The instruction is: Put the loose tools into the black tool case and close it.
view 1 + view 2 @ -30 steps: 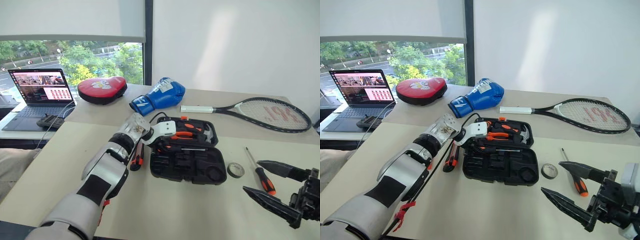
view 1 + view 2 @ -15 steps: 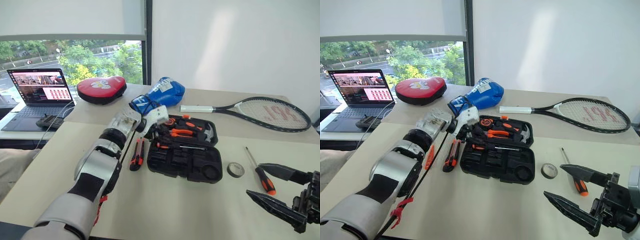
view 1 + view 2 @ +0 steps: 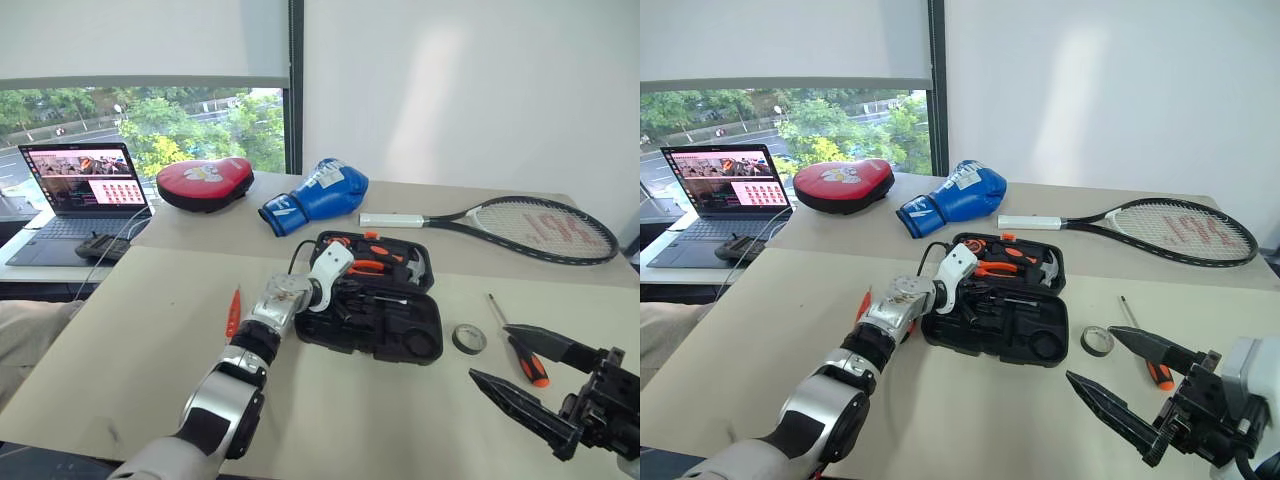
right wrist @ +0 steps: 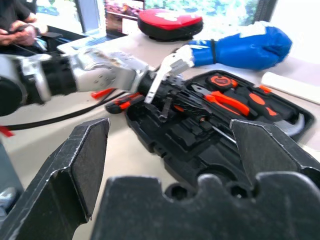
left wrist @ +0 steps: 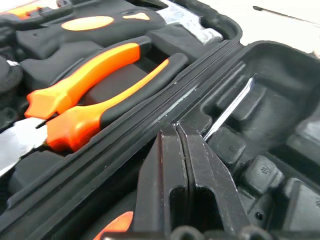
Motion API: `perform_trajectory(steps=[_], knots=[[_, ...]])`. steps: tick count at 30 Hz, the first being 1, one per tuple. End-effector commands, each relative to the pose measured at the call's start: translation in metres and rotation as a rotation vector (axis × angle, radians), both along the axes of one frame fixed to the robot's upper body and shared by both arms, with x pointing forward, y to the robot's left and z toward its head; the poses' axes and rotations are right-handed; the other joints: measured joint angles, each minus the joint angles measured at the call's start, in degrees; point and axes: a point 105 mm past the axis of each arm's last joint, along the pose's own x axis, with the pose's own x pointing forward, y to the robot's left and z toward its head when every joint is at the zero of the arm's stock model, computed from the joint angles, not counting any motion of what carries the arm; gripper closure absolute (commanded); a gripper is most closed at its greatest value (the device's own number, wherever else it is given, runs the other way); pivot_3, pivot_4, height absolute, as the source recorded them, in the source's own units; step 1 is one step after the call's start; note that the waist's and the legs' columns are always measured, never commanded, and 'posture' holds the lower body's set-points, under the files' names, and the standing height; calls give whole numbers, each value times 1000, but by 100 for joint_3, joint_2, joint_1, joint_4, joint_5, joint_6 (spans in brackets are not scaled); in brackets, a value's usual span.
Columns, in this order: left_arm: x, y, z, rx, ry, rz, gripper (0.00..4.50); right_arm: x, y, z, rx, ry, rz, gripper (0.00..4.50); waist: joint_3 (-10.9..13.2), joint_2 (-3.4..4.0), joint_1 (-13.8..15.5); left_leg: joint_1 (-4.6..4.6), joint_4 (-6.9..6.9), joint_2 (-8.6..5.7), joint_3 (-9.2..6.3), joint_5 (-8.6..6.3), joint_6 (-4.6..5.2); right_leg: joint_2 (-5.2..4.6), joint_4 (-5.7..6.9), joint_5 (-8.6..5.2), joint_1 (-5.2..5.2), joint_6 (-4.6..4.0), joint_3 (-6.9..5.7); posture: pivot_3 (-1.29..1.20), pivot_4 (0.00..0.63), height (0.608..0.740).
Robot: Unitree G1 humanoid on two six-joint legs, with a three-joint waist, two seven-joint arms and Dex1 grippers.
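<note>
From the head views, the black tool case (image 3: 375, 308) lies open on the tabletop (image 3: 130, 340), just past the middle. The left claw (image 3: 962, 305) reaches into the case's near-left part, its fingers clenched together with nothing seen between them. At nine o'clock from the case a slim orange tester screwdriver (image 3: 233, 312) lies on the tabletop. At three o'clock from the case sits the small grey tape roll (image 3: 468, 338), and just beyond it, farther toward three, an orange-and-black-handled screwdriver (image 3: 520, 346). The right claw (image 3: 525, 375) hangs at about four o'clock from the case, near the front edge, its fingers spread wide and empty. At twelve o'clock lie a blue boxing glove (image 3: 316, 194) and a tennis racket (image 3: 520, 223); toward ten o'clock are a red pad (image 3: 204, 181) and a laptop (image 3: 82, 185).

In the left wrist view, the fingers (image 5: 172, 185) press flat against each other over the case's moulded slots. Orange-handled pliers (image 5: 90, 95) sit in the lid half, beyond the hinge ridge. A thin metal shaft (image 5: 230, 107) lies in the near half.

In the right wrist view, the right claw's fingers (image 4: 80, 160) stand far apart. Between them the open case (image 4: 225, 130) shows, with the left claw (image 4: 166, 102) over it and an orange-and-black tool (image 4: 122, 102) beside the case's edge.
</note>
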Motion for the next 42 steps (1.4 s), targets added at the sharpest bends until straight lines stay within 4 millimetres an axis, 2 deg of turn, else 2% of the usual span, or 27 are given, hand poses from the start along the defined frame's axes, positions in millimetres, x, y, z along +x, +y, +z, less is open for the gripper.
perform_trajectory(steps=[1,4,5,6,7,10,12,14,15,17,18,19,21,25,31,32,36,38,42], knots=[[-9,2,-22,17,44,8,4440,13,-5,-3,-45,-13,-85,0,-11,7,0,6,0,0,0,0,-1,-1,-1,0,1,0,-1,0,150,740],[-9,-4,29,-238,-57,-16,4440,27,-9,-7,-33,6,-180,0,-21,20,-16,2,0,0,9,0,-1,-1,1,-1,1,0,1,0,150,740],[-12,3,53,-341,-68,-42,4440,34,-12,-9,-32,27,-233,0,-22,22,-26,-14,-1,0,13,2,-2,0,5,0,-13,-1,6,0,150,740],[-17,8,69,-404,-74,-67,4440,39,-14,-10,-36,42,-270,0,-20,22,-35,-32,-1,0,14,6,-9,0,7,1,-31,-3,8,0,150,740],[-21,12,79,-435,-88,-87,4198,44,-20,-13,-66,66,-316,0,-19,21,-32,-46,0,1,14,10,-15,0,13,4,-47,-7,14,0,150,740],[-53,29,109,-456,-126,-260,3334,62,-32,-29,-223,226,-346,0,-21,24,-71,-92,-3,0,27,41,-67,7,23,8,-103,-14,27,0,150,740],[-76,38,116,-426,-109,-374,2560,76,-42,-26,-247,264,-369,0,-22,26,-97,-89,-13,1,32,43,-69,18,18,6,-101,-20,37,0,150,740],[-90,44,120,-385,-109,-429,1807,86,-47,-24,-201,326,-372,0,-25,33,-106,-86,-16,4,32,43,-68,46,11,4,-96,-22,47,0,150,740],[-93,45,121,-376,-109,-437,1361,87,-48,-24,-185,348,-368,0,-25,33,-83,-83,-15,4,32,41,-64,50,9,4,-92,-22,54,0,150,740],[-92,55,133,-357,-177,-417,623,98,-66,-34,-235,425,-436,0,-23,32,-34,-80,-13,4,30,25,-32,52,4,3,-81,-23,48,0,150,740],[-86,61,138,-347,-226,-368,270,102,-76,-36,-262,444,-472,0,-22,32,-30,-80,-8,1,31,15,-15,55,5,3,-79,-23,39,0,150,740],[-70,75,146,-355,-273,-265,21,108,-85,-39,-260,472,-500,0,-22,33,-28,-78,-7,-1,31,16,-4,54,3,3,-73,-23,35,0,150,740],[-55,92,153,-354,-314,-156,21,114,-94,-41,-237,504,-527,0,-21,32,-28,-78,0,-11,33,17,3,53,1,4,-68,-23,37,0,150,740],[-66,108,157,-312,-365,-131,21,121,-119,-54,-268,582,-591,0,-22,34,-88,-67,-7,-22,38,20,4,53,3,10,-67,-10,54,0,150,740],[-59,130,161,-316,-386,-39,21,122,-135,-73,-294,643,-599,0,-21,36,-96,-70,-10,-25,42,35,-23,51,0,4,-67,0,56,0,150,740],[-62,131,160,-320,-350,-60,21,123,-136,-75,-290,647,-600,0,-21,36,-105,-71,-9,-27,43,34,-21,51,0,4,-67,0,56,0,150,740],[-96,112,145,-310,-194,-246,21,124,-144,-82,-280,659,-604,0,-21,37,-152,-65,-10,-26,45,25,-6,52,3,6,-68,3,63,0,150,740],[-106,107,138,-282,-184,-276,21,128,-149,-87,-270,665,-613,0,-20,39,-172,-59,-10,-26,46,28,-11,53,3,5,-65,3,66,0,150,740],[-121,101,138,-285,-135,-346,21,139,-154,-91,-257,661,-611,0,-17,40,-189,-49,-11,-27,49,29,-14,54,4,7,-57,5,71,0,150,740]])
